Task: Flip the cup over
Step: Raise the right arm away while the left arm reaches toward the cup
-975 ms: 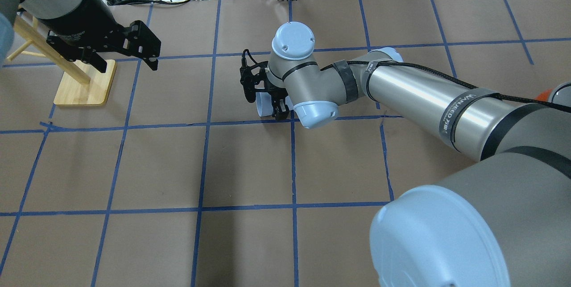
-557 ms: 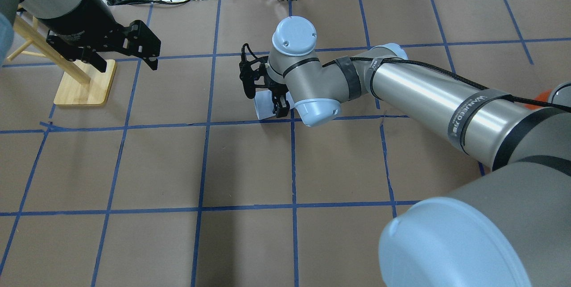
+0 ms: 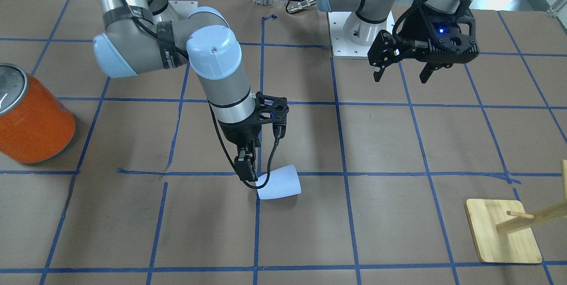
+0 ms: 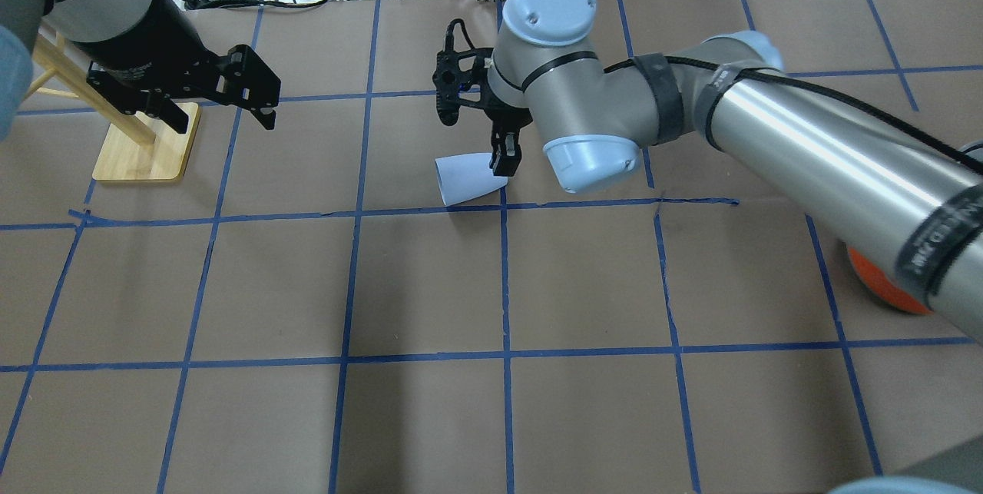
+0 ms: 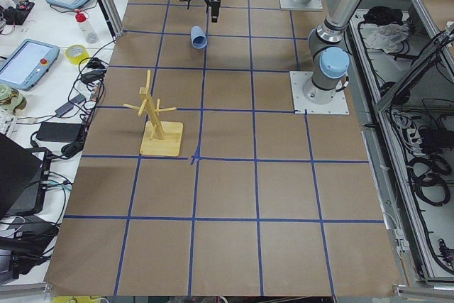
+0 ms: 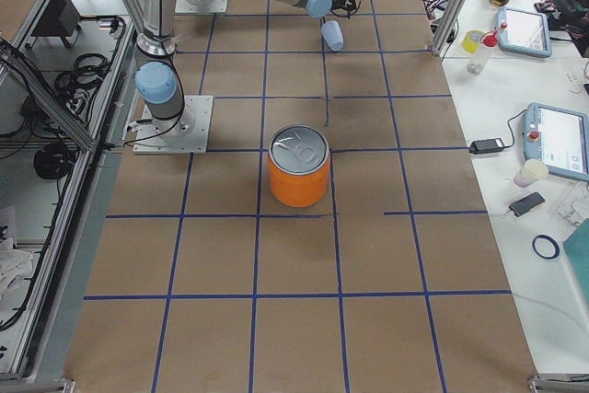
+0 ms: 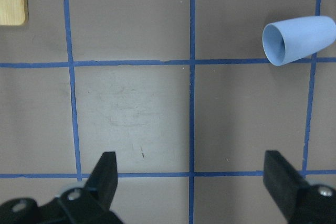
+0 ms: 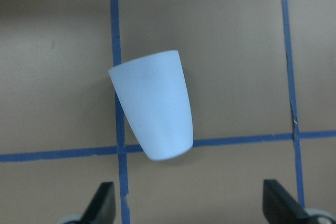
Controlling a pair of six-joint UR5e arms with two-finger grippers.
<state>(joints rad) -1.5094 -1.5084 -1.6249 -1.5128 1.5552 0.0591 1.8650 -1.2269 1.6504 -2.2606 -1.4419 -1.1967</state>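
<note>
Shows the cup [image 4: 465, 179] lying on its side on the desk [image 4: 422, 286], mouth turned toward the robot's left and narrow base toward its right. Sets it just beyond a line of blue tape [image 4: 584, 204], close to a crossing of lines.

Finds the right gripper [image 4: 503, 160] raised over the base end, fingers spread wide and holding nothing, clear of the cup in the right wrist view. Marks a change from a second ago: then low at the desk and straddling the cup, now lifted off it, with the wrist drawn up and toward the far edge. Leaves the cup in much the same spot, on its side as before, not yet stood upright.

Keeps the left gripper [image 4: 224, 125] well apart on the robot's left, fingers wide and empty, hanging above the desk beside the wooden stand [image 4: 146, 148], much as in the earlier view. Catches the cup's open mouth in the top right corner of the left wrist view.

Places the orange can [image 3: 33, 119] upright on the robot's right, well away from the cup.
</note>
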